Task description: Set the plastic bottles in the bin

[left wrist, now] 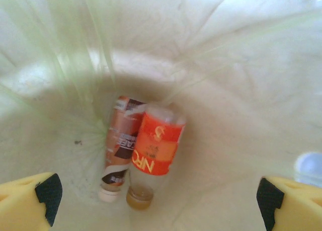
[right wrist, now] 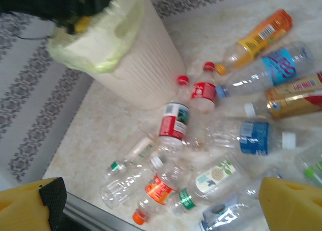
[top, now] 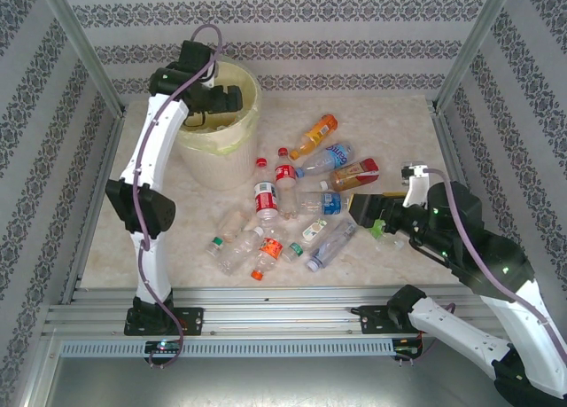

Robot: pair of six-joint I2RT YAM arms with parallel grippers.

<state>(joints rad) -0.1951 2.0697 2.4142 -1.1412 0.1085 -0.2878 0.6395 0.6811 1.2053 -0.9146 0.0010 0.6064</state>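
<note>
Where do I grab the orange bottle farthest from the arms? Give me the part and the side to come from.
Probably the labelled middle of the orange bottle, from straight above, jaws across its long axis. It lies flat and slanted, and there its sides stand apart from the next bottle.

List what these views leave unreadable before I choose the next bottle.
Top view: the bottom of the bin, covered by the left pincer and its arm.
Left wrist view: a pale blue-white shape, blurred and cut off by the right edge; the brown-label bottle, partly under the orange-label bottle.
Right wrist view: a bottle with green on it, cut off by the right edge; a clear bottle running behind a pad of the right pincer.
</note>
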